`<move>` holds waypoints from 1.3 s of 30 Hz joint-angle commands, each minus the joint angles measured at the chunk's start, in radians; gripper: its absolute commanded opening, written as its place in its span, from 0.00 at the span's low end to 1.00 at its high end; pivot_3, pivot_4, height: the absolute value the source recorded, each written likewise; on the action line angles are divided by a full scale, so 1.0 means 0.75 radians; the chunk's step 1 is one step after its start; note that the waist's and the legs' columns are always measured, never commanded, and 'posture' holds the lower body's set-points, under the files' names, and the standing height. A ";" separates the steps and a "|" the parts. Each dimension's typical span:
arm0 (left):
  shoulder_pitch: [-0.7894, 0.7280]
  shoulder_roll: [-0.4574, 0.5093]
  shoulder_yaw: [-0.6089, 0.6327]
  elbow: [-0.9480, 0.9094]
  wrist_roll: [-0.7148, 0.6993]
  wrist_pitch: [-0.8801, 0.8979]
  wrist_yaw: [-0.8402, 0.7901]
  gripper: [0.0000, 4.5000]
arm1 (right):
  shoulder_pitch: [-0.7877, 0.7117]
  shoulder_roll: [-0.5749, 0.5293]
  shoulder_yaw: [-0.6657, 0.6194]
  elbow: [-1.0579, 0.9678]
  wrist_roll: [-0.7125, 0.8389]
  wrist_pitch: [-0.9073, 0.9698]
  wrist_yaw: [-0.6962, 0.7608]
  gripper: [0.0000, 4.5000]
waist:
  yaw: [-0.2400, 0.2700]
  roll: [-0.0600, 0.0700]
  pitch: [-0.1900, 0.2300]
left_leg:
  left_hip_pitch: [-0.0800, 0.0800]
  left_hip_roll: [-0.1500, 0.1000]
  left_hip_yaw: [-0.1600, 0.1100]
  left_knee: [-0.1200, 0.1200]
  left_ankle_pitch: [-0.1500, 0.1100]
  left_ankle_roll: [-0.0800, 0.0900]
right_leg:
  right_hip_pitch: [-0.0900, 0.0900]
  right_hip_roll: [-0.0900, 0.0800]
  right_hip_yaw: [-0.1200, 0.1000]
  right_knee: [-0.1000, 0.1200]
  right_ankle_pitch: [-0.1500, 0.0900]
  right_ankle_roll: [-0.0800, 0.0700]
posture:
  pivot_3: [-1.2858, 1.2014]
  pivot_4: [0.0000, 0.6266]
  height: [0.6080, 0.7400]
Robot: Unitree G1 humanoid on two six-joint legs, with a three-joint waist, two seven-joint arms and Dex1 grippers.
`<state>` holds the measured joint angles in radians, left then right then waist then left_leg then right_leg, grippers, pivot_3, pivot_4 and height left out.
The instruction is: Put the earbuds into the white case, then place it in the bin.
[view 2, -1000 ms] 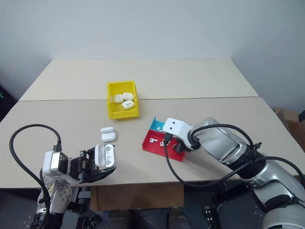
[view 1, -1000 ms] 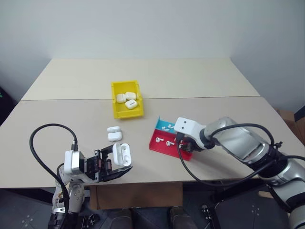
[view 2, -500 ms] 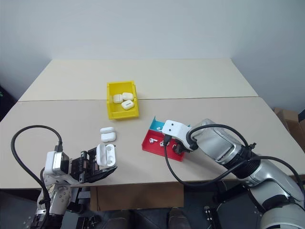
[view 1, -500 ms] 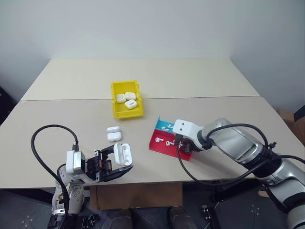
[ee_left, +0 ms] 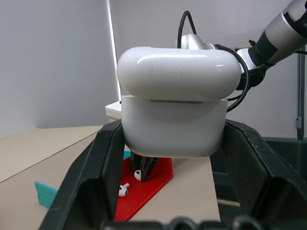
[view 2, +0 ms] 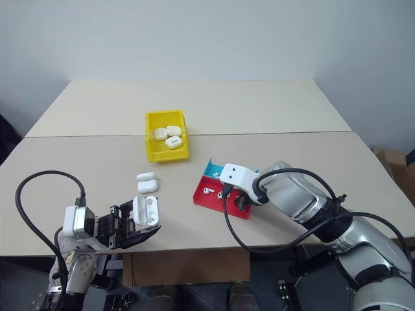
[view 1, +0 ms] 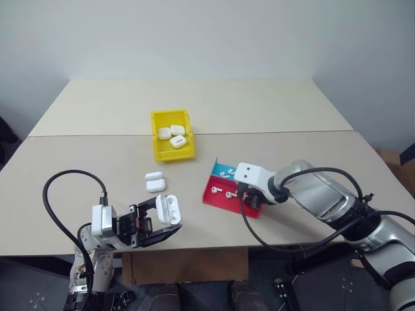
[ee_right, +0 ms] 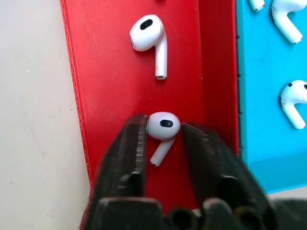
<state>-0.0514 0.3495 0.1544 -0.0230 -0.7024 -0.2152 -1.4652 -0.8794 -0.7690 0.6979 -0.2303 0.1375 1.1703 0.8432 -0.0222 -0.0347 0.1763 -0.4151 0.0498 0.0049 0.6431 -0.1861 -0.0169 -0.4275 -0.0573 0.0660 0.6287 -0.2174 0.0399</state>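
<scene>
Yellow bin (view 1: 173, 144) holding three cases (view 1: 172, 135)

Red-and-blue tray (view 1: 217, 199) on beige table (view 1: 259, 103)

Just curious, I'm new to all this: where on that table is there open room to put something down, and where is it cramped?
The far half of the table beyond the yellow bin lies bare, as does its left side. It is crowded in the near middle: two white cases, then the red-and-blue tray of earbuds under the right gripper.

earbuds (view 1: 222, 192) on the tray mere specks (head views), right gripper (ee_right: 163, 143) fingertips hidden under its wrist
</scene>
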 commanded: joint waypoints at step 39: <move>-0.612 -0.032 -0.201 -0.016 -0.191 0.607 0.138 0.61 | 0.458 0.557 -1.189 -0.399 0.635 -1.186 0.184 0.15 | -0.023 -0.001 -0.001 | 0.001 -0.001 -0.005 0.000 0.000 0.001 | 0.005 0.002 -0.002 -0.001 0.004 0.009 | 0.52 0.24 1.00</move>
<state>-0.4842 0.3374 0.0035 -0.0370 -0.8504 0.2489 -1.3434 -0.5330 -0.3573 -0.2061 -0.5327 0.6213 0.3554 0.9726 -0.0398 -0.0354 0.1758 -0.4138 0.0491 0.0017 0.6427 -0.1864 -0.0162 -0.4236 -0.0562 0.0645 0.6279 -0.2141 0.0469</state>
